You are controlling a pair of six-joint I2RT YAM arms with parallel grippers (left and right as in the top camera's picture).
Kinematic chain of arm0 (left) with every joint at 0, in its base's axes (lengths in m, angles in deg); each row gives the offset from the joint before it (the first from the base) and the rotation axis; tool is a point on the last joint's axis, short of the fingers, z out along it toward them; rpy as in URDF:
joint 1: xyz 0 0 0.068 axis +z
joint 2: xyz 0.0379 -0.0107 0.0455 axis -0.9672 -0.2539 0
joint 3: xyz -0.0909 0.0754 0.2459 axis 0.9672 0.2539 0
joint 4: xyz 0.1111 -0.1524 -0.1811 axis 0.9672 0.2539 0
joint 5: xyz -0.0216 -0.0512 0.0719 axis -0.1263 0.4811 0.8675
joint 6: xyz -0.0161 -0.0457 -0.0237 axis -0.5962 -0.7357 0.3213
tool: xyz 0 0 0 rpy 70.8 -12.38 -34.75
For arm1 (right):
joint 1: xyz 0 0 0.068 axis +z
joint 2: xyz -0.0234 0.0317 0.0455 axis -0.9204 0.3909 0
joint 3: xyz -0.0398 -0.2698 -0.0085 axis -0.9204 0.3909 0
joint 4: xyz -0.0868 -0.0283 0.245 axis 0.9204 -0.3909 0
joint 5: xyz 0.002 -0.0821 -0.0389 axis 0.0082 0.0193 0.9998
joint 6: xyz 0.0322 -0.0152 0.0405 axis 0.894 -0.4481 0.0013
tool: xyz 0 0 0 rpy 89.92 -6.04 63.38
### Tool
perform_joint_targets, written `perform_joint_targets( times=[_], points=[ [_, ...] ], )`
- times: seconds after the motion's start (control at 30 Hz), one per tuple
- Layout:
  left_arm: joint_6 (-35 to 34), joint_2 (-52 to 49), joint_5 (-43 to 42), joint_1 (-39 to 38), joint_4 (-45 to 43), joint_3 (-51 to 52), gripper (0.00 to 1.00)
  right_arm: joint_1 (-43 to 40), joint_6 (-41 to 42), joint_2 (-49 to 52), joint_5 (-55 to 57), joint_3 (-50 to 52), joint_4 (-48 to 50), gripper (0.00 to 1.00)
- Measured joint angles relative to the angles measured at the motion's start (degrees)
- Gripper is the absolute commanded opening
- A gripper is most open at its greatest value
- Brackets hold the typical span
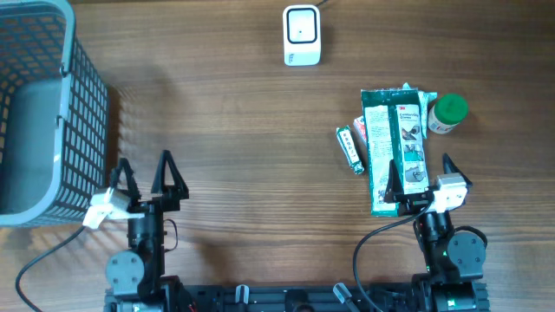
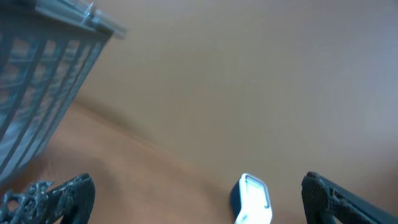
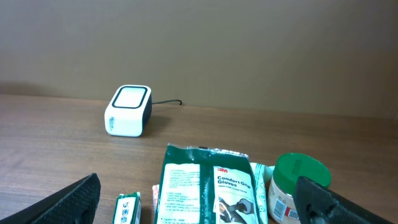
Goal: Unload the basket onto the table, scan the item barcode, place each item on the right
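A white barcode scanner (image 1: 302,35) stands at the far middle of the table, also in the left wrist view (image 2: 252,200) and right wrist view (image 3: 129,110). At the right lie a green glove package (image 1: 396,147) (image 3: 208,186), a small green pack (image 1: 349,149) (image 3: 126,208) and a green-lidded jar (image 1: 447,113) (image 3: 297,186) with a barcode on its label. My right gripper (image 1: 421,173) (image 3: 198,186) hangs open over the package's near end, holding nothing. Near the table's front left, my left gripper (image 1: 144,169) (image 2: 198,186) is open and empty.
A grey plastic basket (image 1: 87,113) (image 2: 43,74) stands at the far left, close to the left arm. The scanner's cable runs off the far edge. Bare wooden tabletop lies between the two arms and the scanner.
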Motion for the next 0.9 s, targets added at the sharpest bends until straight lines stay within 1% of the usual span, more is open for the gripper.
perform_joint_targets(
  times=[0.13, 0.27, 0.3, 0.43, 0.53, 0.7, 0.9],
  points=[
    [1.7, 0.0, 0.0, 0.0, 7.2, 0.3, 1.00, 0.0, 0.0, 0.0, 0.0, 0.0, 0.0, 1.00],
    [7.1, 0.0, 0.0, 0.0, 13.6, 0.3, 1.00, 0.0, 0.0, 0.0, 0.0, 0.0, 0.0, 1.00],
    [9.7, 0.0, -0.1, 0.0, 14.2, 0.3, 1.00, 0.0, 0.0, 0.0, 0.0, 0.0, 0.0, 1.00],
    [21.0, 0.0, -2.1, 0.0, 14.1, 0.3, 1.00, 0.0, 0.0, 0.0, 0.0, 0.0, 0.0, 1.00],
    [26.7, 0.0, -3.1, 0.0, 14.1, 0.3, 1.00, 0.0, 0.0, 0.0, 0.0, 0.0, 0.0, 1.00],
    [31.2, 0.0, -3.8, 0.0, 13.9, 0.3, 1.00, 0.0, 0.0, 0.0, 0.0, 0.0, 0.0, 1.00],
    [32.8, 0.0, -4.2, 0.0, 13.9, 0.3, 1.00, 0.0, 0.0, 0.0, 0.0, 0.0, 0.0, 1.00]
  ],
)
